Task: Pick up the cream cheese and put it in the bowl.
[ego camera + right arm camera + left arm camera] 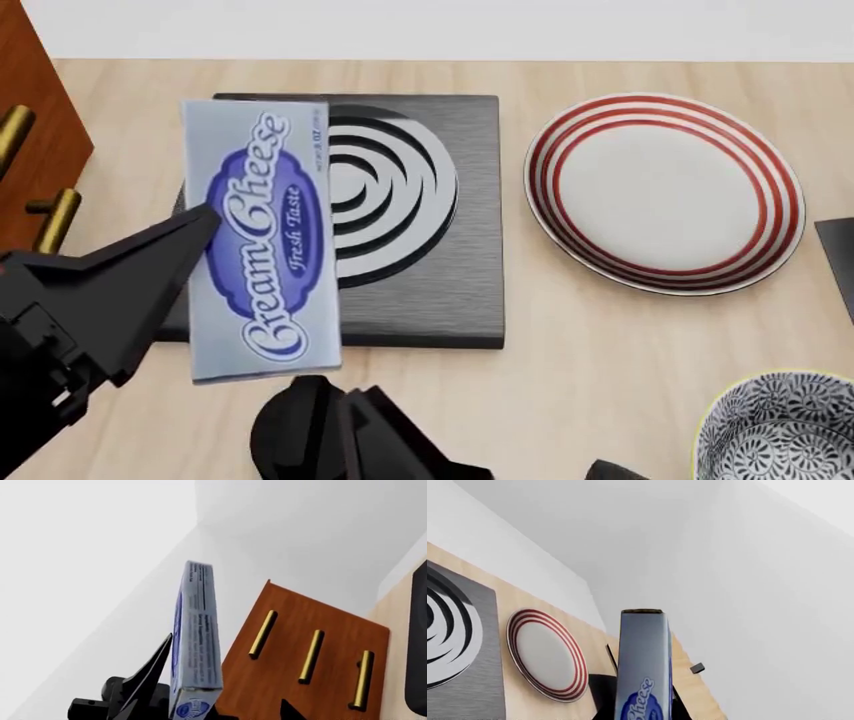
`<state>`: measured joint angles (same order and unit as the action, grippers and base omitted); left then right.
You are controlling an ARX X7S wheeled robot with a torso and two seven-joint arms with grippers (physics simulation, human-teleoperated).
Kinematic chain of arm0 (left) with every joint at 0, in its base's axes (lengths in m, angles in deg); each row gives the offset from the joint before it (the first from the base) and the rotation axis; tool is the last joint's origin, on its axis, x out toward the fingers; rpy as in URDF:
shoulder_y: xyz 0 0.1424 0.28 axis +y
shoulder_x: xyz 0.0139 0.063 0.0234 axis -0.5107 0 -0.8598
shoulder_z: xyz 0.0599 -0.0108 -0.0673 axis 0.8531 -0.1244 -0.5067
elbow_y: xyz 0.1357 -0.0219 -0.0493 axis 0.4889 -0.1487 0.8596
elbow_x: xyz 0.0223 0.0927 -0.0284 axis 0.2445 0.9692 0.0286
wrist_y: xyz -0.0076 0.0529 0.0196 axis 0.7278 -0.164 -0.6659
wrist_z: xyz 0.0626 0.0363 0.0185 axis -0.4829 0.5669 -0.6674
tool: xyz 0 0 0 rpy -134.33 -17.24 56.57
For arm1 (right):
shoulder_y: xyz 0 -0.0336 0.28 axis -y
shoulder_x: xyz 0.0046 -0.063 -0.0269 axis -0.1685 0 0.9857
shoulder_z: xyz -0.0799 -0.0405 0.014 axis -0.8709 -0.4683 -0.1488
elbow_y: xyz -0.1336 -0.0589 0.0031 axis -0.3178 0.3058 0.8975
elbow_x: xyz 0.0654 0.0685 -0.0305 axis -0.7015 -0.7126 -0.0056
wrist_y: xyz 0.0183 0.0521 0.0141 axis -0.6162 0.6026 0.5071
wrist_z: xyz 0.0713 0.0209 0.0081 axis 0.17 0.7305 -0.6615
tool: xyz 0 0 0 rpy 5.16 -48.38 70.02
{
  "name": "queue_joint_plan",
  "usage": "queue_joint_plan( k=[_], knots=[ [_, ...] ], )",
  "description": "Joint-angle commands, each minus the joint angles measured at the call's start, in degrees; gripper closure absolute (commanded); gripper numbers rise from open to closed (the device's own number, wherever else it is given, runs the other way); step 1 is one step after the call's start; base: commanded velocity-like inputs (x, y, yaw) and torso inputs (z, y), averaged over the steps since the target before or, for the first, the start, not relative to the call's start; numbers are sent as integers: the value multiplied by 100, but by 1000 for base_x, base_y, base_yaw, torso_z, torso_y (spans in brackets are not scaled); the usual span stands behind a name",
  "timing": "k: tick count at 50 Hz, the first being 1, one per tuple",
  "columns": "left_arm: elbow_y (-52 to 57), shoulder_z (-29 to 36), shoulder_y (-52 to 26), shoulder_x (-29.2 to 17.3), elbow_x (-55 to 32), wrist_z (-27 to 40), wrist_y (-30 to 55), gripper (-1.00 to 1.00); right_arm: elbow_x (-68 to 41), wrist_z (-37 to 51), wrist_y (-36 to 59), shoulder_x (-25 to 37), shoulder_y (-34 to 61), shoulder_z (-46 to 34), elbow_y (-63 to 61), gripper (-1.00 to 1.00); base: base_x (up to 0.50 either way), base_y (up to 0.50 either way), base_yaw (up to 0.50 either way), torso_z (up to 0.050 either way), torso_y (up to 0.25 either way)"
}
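The cream cheese (258, 240) sits lifted at the left of the head view, over the stove plate (400, 215), label up. The left gripper (200, 225) and right gripper (327, 395) both crowd it; which set of jaws truly has it pinched I cannot tell. The bowl (781, 430) waits at the lower right corner, well apart, past the plate (663, 190). Likely risks: the flat box twisting or slipping out during the long carry, or landing on the bowl's rim or the surface (601, 340) instead.
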<state>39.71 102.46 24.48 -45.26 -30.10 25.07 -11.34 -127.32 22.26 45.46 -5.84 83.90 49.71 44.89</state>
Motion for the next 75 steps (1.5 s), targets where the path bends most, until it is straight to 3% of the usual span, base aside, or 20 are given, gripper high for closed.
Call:
queue_joint_plan(
  k=[1, 75],
  knots=[
    [-48, 0, 4, 39, -25, -110, -28, 100, 47, 34, 33, -33, 81, -78, 24, -100, 0, 0, 0, 0, 0],
    [-50, 190, 69, 107, 192, -297, 111, 100, 289, 184, 153, -226, 541, -457, 181, -100, 0, 0, 0, 0, 0]
  ],
)
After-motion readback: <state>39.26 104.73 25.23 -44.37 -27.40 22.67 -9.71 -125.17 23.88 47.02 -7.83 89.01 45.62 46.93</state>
